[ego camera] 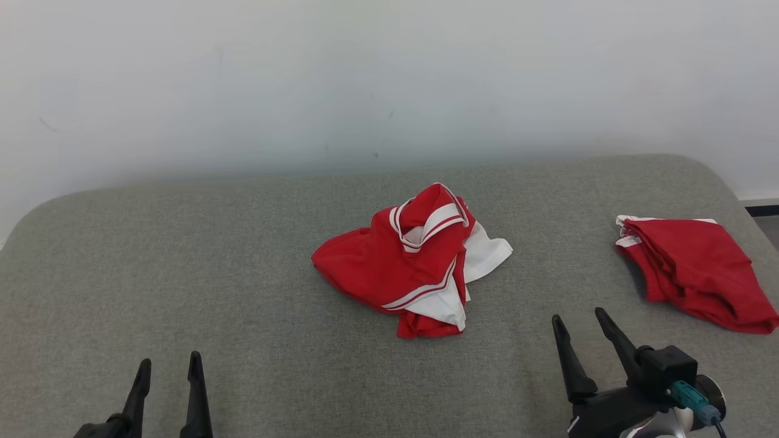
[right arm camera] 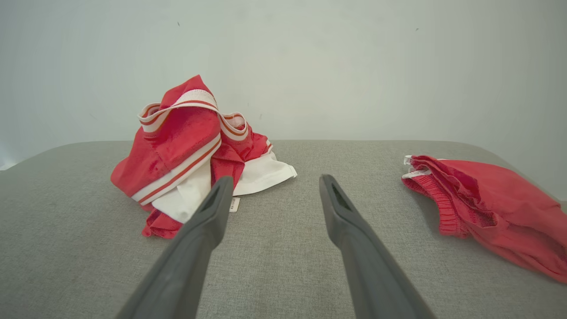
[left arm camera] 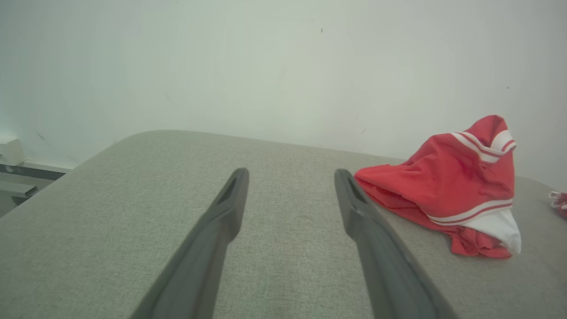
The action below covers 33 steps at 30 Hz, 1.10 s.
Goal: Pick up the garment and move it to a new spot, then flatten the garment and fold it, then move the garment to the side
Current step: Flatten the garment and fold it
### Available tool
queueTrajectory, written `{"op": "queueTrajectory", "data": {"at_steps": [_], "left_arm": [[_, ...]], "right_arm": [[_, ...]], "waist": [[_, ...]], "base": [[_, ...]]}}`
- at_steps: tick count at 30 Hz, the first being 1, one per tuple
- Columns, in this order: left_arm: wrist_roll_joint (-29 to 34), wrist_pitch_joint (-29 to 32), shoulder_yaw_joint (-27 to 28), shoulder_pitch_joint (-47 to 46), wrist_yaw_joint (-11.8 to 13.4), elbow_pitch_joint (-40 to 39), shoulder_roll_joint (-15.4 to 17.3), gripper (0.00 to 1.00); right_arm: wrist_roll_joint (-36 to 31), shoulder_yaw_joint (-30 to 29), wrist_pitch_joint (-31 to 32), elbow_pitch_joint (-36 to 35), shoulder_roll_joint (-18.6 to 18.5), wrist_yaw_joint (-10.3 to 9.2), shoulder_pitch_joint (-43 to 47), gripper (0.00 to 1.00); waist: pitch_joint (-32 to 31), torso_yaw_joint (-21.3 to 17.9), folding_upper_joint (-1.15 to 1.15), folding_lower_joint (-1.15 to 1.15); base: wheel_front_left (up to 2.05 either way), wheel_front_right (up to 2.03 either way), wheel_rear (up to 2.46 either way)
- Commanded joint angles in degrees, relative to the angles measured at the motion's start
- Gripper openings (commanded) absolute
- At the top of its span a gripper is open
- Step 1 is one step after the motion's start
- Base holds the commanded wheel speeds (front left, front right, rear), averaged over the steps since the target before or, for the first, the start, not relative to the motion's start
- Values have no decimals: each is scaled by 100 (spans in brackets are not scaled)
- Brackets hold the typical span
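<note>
Lying crumpled, the garment (ego camera: 414, 261) sits ahead, apart from the spread left fingers (ego camera: 196, 395) and spread right fingers (ego camera: 569, 359).

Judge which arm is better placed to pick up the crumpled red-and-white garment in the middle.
Right, probably. The right tool is open with its fingertips nearer the crumpled garment than the left tool; in the right wrist view the cloth lies just beyond one finger.
</note>
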Motion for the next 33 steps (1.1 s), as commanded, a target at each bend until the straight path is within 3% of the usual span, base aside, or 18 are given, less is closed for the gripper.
{"op": "queueTrajectory", "data": {"at_steps": [1,6,12,21,31,32,33], "left_arm": [[57,-4,9,-44,-16,10,-12,100],[74,-4,-3,-82,-51,31,-55,100],[38,-4,-91,-175,-99,124,-101,100],[21,-3,-170,-454,-195,219,-129,100],[63,-3,-298,-678,-289,308,-150,100],[56,-3,-297,-689,-287,310,-152,100],[50,-3,-297,-690,-279,310,-155,100]], "right_arm": [[-14,1,26,2,38,-17,-4,100],[7,331,246,-14,29,-17,-438,100],[-11,1019,910,447,150,-17,-1419,100],[-216,2012,1626,1656,208,-17,-2894,100],[-186,2515,2182,3333,377,-17,-3976,100],[-151,2573,2177,3431,389,-17,-4006,87],[-120,2627,2171,3519,404,-17,-4027,43]], "waist": [[11,21,0,0],[71,98,0,0],[156,327,0,0],[393,695,0,0],[626,1049,0,0],[635,1058,0,0],[641,1063,0,0]], "base": [[0,0,0],[0,0,0],[0,0,0],[0,0,0],[0,0,0],[0,0,0],[0,0,0]]}}
